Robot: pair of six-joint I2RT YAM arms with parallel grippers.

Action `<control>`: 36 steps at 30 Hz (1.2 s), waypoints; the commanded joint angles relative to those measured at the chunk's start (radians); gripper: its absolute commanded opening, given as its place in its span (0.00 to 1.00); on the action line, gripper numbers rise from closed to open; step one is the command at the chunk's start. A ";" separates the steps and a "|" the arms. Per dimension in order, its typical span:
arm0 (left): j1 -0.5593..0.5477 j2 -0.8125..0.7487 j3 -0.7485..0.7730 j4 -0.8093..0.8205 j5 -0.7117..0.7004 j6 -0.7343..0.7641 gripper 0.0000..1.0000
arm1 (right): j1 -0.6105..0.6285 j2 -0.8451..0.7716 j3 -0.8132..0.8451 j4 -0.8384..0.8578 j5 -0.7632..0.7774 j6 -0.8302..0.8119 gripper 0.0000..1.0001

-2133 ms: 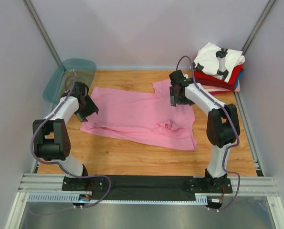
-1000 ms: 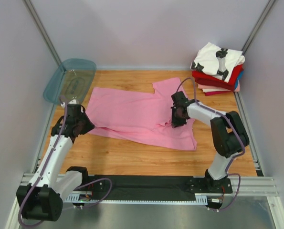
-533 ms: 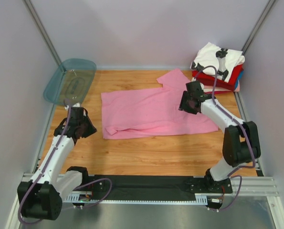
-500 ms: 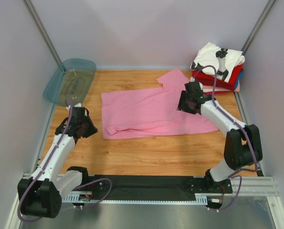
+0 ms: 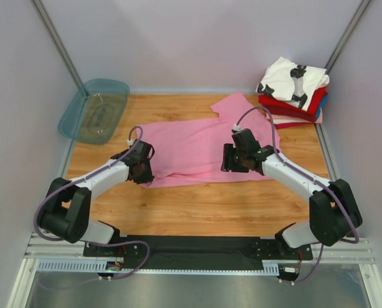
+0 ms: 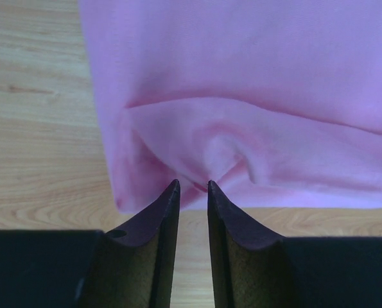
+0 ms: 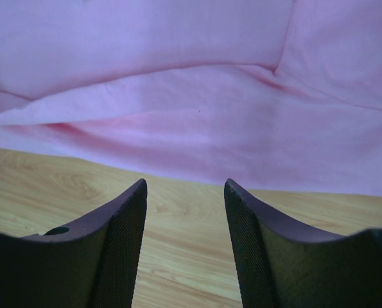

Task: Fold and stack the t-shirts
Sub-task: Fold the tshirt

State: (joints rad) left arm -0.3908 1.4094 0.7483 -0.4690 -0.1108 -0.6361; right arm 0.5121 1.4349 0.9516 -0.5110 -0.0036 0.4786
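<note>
The pink t-shirt lies spread across the middle of the wooden table. My left gripper is at its near-left corner. In the left wrist view the jaws stand a narrow gap apart, with wood showing between them. The tips touch a puckered fold of the pink shirt. My right gripper is open and empty at the shirt's near edge. Its tips are over the shirt just inside the pink hem. The folded t-shirts are stacked at the far right, with the white printed one on top.
A clear teal plastic tray leans at the far left corner. Bare wood lies between the shirt and the arm bases. Grey walls enclose the table on three sides.
The pink shirt was pulled to the right and flattened. My left gripper has since moved right onto its near-left corner. My right gripper has come back from the far right to the near edge.
</note>
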 commanded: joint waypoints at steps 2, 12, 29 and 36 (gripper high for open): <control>-0.066 0.031 0.054 0.078 -0.088 0.052 0.33 | 0.019 -0.017 -0.020 0.046 -0.029 0.008 0.53; -0.108 0.069 0.072 0.012 -0.205 0.088 0.37 | 0.022 -0.041 -0.027 0.017 -0.015 -0.017 0.53; -0.114 0.095 0.166 -0.077 -0.295 0.069 0.00 | 0.022 -0.041 -0.030 -0.001 -0.001 -0.034 0.53; -0.027 0.144 0.311 -0.157 -0.290 0.059 0.00 | 0.022 -0.010 0.036 -0.035 0.040 -0.066 0.53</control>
State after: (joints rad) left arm -0.4549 1.5230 1.0092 -0.5671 -0.3714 -0.5690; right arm 0.5293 1.4208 0.9268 -0.5415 -0.0032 0.4438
